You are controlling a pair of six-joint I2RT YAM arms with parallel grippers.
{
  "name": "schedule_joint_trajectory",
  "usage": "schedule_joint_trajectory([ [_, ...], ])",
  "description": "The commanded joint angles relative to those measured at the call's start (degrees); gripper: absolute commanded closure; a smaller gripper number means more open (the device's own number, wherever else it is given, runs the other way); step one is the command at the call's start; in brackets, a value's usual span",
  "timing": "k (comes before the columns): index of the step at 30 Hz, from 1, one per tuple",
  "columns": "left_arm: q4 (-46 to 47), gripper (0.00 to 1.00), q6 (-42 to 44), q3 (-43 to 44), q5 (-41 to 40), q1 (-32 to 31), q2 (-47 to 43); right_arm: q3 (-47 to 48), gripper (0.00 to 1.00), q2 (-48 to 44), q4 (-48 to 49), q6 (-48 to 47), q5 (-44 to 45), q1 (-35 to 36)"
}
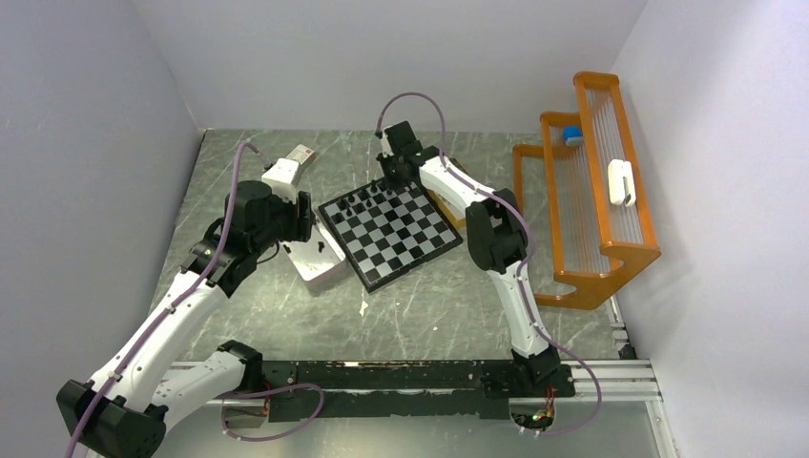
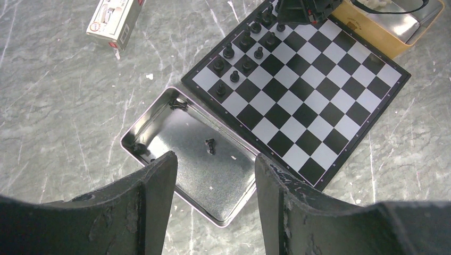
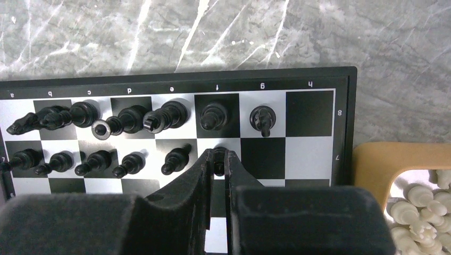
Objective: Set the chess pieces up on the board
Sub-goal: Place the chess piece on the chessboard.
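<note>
Looking down from above, the board (image 1: pixel 389 234) lies mid-table, turned like a diamond with one corner toward the arm bases. Being square, it has no long axis. Its black chess pieces (image 1: pixel 367 200) line the far-left edge and are too small here to tell apart. The left gripper (image 1: pixel 304 217) hangs over a silver tin (image 1: pixel 320 270) just beside the board's left edge; its fingers cannot be made out from this height. The right gripper (image 1: pixel 391 178) is down at the board's far corner and hides what it holds. The table (image 1: pixel 429 305) is grey-green marbled stone, boxed in by plain white walls, with an orange rack (image 1: pixel 591 248) at the right.

From the left wrist, the two fingers (image 2: pixel 154 207) stand spread wide with nothing between them, covering part of the tin's left side. The tin's long axis runs along the board's edge. A few black pieces lie in it, one near the middle (image 2: pixel 211 144) and others against its walls. A small carton (image 2: pixel 114 18) lies well apart. The frame's top cuts off the tan tray (image 2: pixel 367 34).

From the right wrist, the fingers are pressed almost together, pinching a black pawn (image 3: pixel 218 166) over f7; whether it touches the square cannot be told. The pieces toward the a file overlap, so their kinds are unclear. The tray, cut off at lower right, holds cream-white pieces (image 3: pixel 420 207).
</note>
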Motion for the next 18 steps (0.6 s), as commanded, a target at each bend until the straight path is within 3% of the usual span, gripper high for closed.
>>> schedule_joint_trajectory([
  [1,2.11,0.4,0.73,-0.28,0.73,0.01,-0.48,2.36,0.85,1.33,-0.99,-0.2,1.42,0.65],
  [18,2.01,0.39,0.73,-0.28,0.61,-0.03,-0.56,2.91,0.73,1.18,-1.97,-0.83,2.42,1.38],
])
